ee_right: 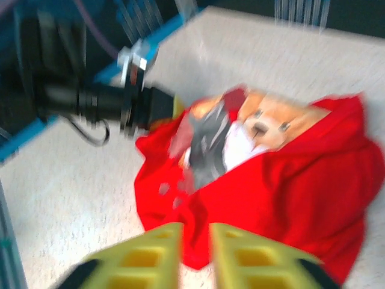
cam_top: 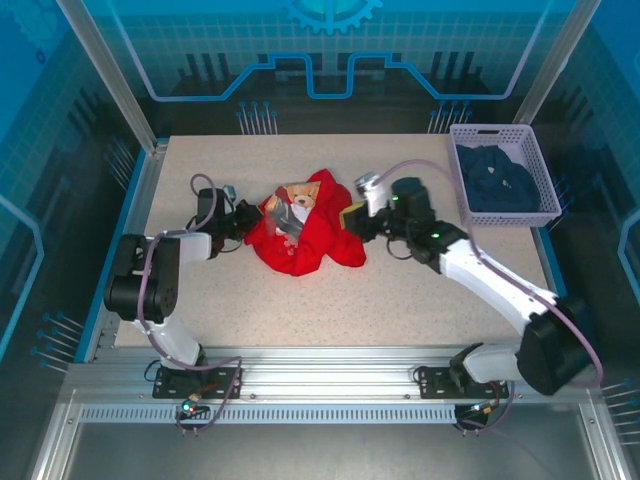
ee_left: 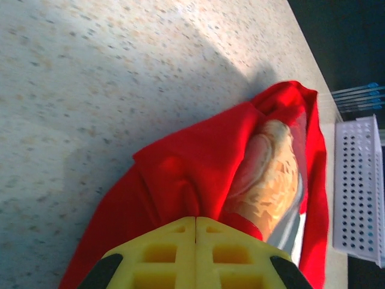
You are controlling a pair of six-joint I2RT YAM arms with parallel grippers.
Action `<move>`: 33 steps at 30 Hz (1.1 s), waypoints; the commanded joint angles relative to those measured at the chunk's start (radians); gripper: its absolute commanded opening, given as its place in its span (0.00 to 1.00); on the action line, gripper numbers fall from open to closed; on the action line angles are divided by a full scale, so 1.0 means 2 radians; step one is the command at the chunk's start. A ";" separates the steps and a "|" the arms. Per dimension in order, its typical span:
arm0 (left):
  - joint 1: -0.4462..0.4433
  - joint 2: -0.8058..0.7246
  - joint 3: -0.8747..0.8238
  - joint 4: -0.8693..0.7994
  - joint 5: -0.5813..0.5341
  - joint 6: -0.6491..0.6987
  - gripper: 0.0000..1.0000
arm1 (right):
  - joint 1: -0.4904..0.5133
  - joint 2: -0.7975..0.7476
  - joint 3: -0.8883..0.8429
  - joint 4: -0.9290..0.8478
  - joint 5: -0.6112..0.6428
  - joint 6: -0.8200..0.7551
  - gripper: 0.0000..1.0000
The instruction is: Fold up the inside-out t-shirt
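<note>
The inside-out t-shirt (cam_top: 300, 238) lies crumpled in a red heap at the middle of the table, with its teddy-bear print (cam_top: 297, 198) facing up. My left gripper (cam_top: 254, 222) sits at the heap's left edge. In the left wrist view its yellow fingers (ee_left: 162, 253) meet with no gap, and a fold of the red t-shirt (ee_left: 192, 162) is pinched at their tips. My right gripper (cam_top: 352, 218) is at the heap's right edge. Its jaws stand a little apart, and the t-shirt's red hem (ee_right: 289, 186) shows through the gap just beyond the tips.
A white perforated basket (cam_top: 500, 128) holding a dark navy garment (cam_top: 497, 180) stands at the back right of the speckled table (cam_top: 400, 300). The same basket (ee_left: 358, 186) shows past the t-shirt in the left wrist view. The left arm (ee_right: 102, 102) reaches in opposite my right gripper.
</note>
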 commanded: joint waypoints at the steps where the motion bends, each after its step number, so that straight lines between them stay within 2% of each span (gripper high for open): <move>1: -0.011 -0.026 -0.007 0.014 0.027 0.019 0.00 | 0.037 0.070 0.063 -0.016 0.053 0.015 0.37; 4: -0.021 -0.032 -0.008 0.011 0.027 0.022 0.00 | 0.053 0.163 0.144 -0.030 0.076 0.015 0.49; 9: -0.032 -0.031 -0.008 0.008 0.028 0.022 0.00 | 0.052 0.306 0.284 -0.072 0.105 -0.006 0.59; 11: -0.033 -0.030 -0.007 0.009 0.030 0.023 0.00 | 0.049 0.361 0.345 -0.095 0.106 -0.012 0.67; 17: -0.035 -0.031 -0.007 0.007 0.033 0.023 0.00 | 0.040 0.483 0.478 -0.143 0.088 -0.002 0.67; 19: -0.036 -0.032 -0.007 0.005 0.033 0.025 0.00 | 0.036 0.511 0.501 -0.146 0.072 0.006 0.59; 22: -0.036 -0.031 -0.006 0.003 0.033 0.027 0.00 | 0.031 0.517 0.510 -0.140 0.071 0.007 0.33; 25: -0.036 -0.030 -0.007 0.003 0.032 0.027 0.00 | 0.026 0.507 0.505 -0.138 0.069 0.001 0.13; 28: -0.036 -0.031 -0.007 0.002 0.030 0.028 0.00 | 0.020 0.474 0.479 -0.136 0.071 -0.013 0.03; 33: -0.036 -0.032 -0.007 -0.007 0.025 0.028 0.00 | 0.002 0.360 0.371 -0.098 0.037 -0.029 0.00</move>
